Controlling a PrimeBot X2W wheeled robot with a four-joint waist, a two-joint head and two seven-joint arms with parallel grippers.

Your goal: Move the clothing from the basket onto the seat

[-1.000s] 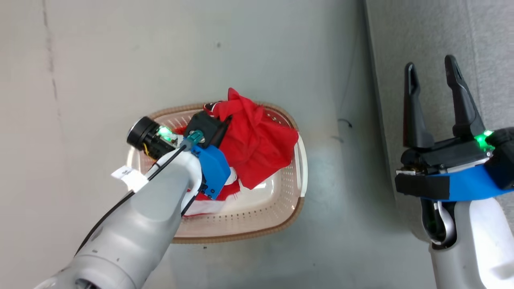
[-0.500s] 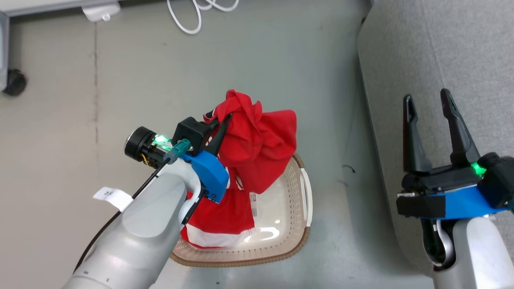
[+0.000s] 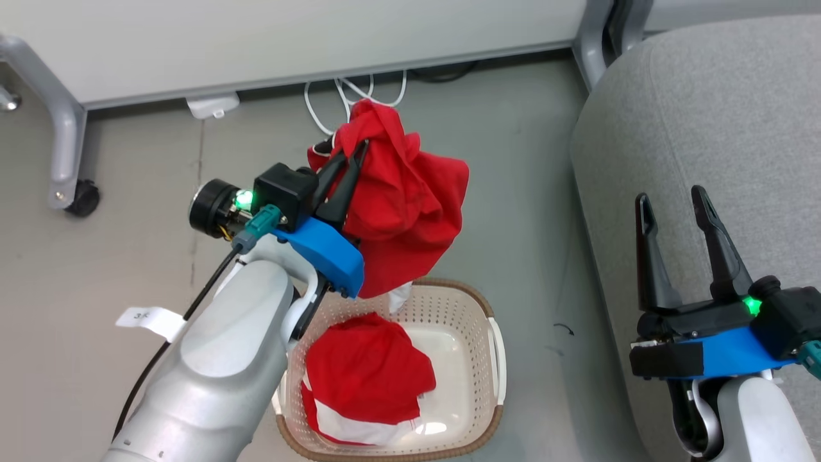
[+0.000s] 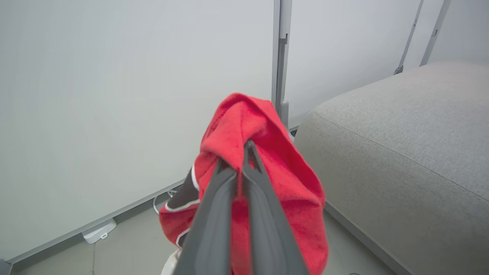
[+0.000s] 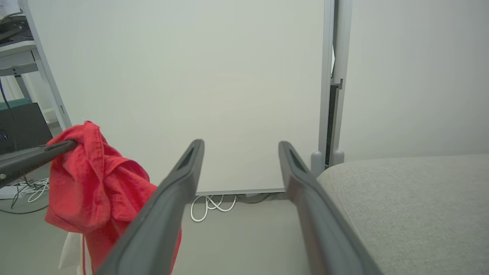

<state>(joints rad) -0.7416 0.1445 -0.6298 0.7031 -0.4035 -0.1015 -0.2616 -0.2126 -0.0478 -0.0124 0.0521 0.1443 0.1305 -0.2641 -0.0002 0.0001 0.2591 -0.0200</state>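
Grey floor [image 3: 128,269] meets a pale partition [image 3: 288,38]; the left gripper [image 3: 349,153] is clamped on one red garment [image 3: 410,205], held clear above the basket [image 3: 495,359] but short of the seat [image 3: 705,115]. The second garment [image 3: 365,372] lies in the basket, the right gripper [image 3: 670,200] gapes empty, and a white tag [image 3: 144,316] possibly reads "3"

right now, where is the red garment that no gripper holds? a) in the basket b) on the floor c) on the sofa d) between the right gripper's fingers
a: the loose garment lies in the basket, while the left gripper clamps the other garment.
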